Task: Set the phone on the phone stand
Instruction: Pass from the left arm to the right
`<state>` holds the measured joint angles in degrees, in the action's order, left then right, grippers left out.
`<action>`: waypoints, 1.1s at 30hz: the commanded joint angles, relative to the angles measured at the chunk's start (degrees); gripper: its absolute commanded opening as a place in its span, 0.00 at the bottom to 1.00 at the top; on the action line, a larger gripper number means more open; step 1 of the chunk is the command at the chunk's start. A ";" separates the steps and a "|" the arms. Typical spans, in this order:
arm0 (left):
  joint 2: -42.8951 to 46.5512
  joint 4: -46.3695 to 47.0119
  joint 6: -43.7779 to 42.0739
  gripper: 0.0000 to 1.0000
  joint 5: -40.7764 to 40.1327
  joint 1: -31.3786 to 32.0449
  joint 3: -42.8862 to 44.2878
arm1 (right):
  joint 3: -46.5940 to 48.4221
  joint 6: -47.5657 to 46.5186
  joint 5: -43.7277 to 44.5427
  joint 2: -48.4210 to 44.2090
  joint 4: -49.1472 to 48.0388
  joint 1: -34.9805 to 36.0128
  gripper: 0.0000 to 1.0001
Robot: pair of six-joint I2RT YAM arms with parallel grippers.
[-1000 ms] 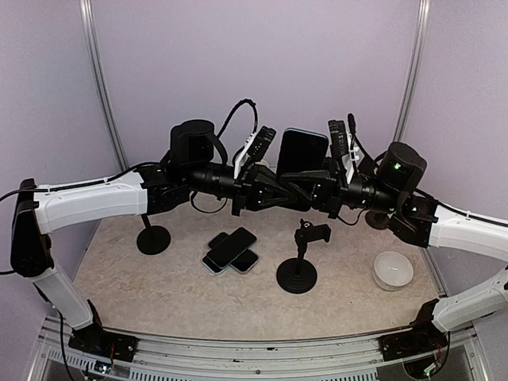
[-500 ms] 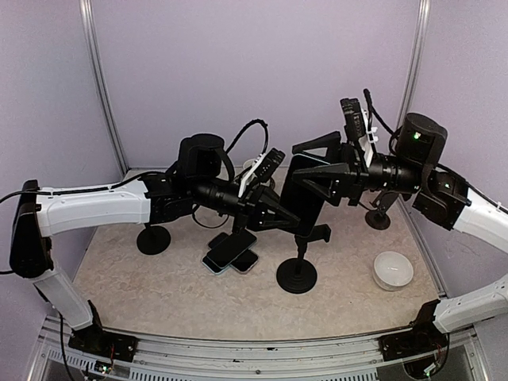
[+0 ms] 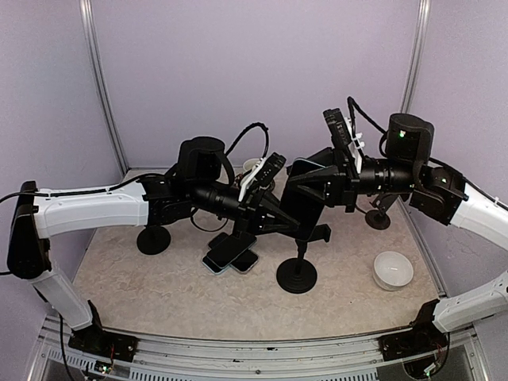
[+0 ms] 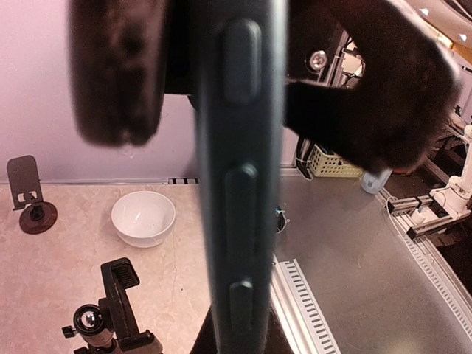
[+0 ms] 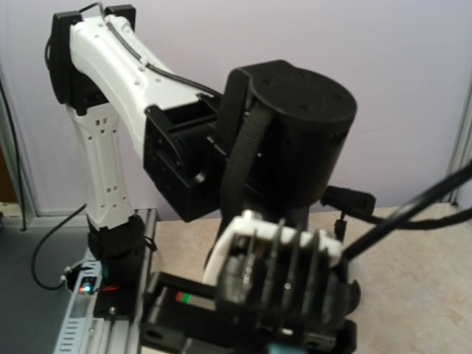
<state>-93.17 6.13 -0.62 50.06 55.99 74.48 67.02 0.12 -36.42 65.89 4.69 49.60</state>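
Midair, dark slim phone (image 3: 305,208) clamped between left fingers (image 4: 118,74), above black round-based phone stand (image 3: 298,270), spread of right fingers (image 3: 321,176) unclear.

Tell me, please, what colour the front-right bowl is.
White bowl, clearest in the top external view.

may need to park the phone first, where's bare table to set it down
Near left, bare table in front of the left stand and the phone stack. Also between the clamp stand and the bowl. Crowded at centre, where the held phone hangs over the clamp stand.
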 commanded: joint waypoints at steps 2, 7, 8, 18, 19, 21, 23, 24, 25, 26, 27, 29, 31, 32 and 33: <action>2.74 1.12 -1.90 0.00 -0.55 0.62 0.06 | 2.09 0.80 -0.44 -0.14 0.45 0.33 0.30; 2.64 0.40 -2.47 0.00 -0.72 0.70 0.06 | 2.12 1.15 0.35 -0.70 0.21 0.34 0.44; 2.64 0.38 -2.46 0.00 -0.79 0.70 0.05 | 2.10 1.12 0.45 -0.83 0.21 0.36 0.45; 2.20 0.28 -2.83 0.00 -1.07 0.70 0.31 | 1.71 0.71 1.09 -2.11 0.87 0.08 0.37; 2.20 0.28 -2.81 0.00 -1.10 0.70 0.34 | 1.75 0.75 1.09 -2.04 1.02 0.00 0.34; 2.20 0.33 -2.81 0.00 -1.40 0.70 0.53 | 1.80 0.91 0.97 -1.61 1.19 -0.01 0.28; 2.20 0.37 -2.73 0.00 -1.65 0.70 0.49 | 1.90 1.14 0.56 -1.07 1.15 0.01 0.19; 2.22 0.37 -2.72 0.00 -1.77 0.70 0.52 | 1.91 1.34 0.42 -0.96 1.06 -0.03 0.13; 2.20 0.37 -2.72 0.00 -1.95 0.68 0.56 | 1.91 1.51 0.39 -0.80 0.93 -0.02 0.08; 2.20 0.37 -2.73 0.00 -2.02 0.70 0.56 | 1.95 1.62 0.28 -0.64 0.80 -0.04 0.02; 2.20 0.37 -2.78 0.00 -2.11 0.70 0.51 | 2.04 1.64 0.22 -0.41 0.77 -0.06 0.00; 2.20 0.37 -2.77 0.00 -2.52 0.75 0.49 | 2.05 1.71 0.14 -0.21 0.68 -0.04 0.00; 2.22 0.32 -2.80 0.00 -2.89 0.79 0.41 | 2.12 1.79 -0.10 -0.02 0.63 -0.09 0.00; 2.27 0.37 -2.80 0.00 -2.96 0.72 0.36 | 2.18 2.00 0.25 0.07 0.71 -0.12 0.00; 2.35 0.37 -2.83 0.00 -3.16 0.78 0.32 | 2.35 2.13 0.75 0.03 0.78 -0.09 0.00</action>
<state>-92.97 4.43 -4.91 45.41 56.23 74.48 67.77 4.12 -34.46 65.19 6.15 49.32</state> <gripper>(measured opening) 0.049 0.082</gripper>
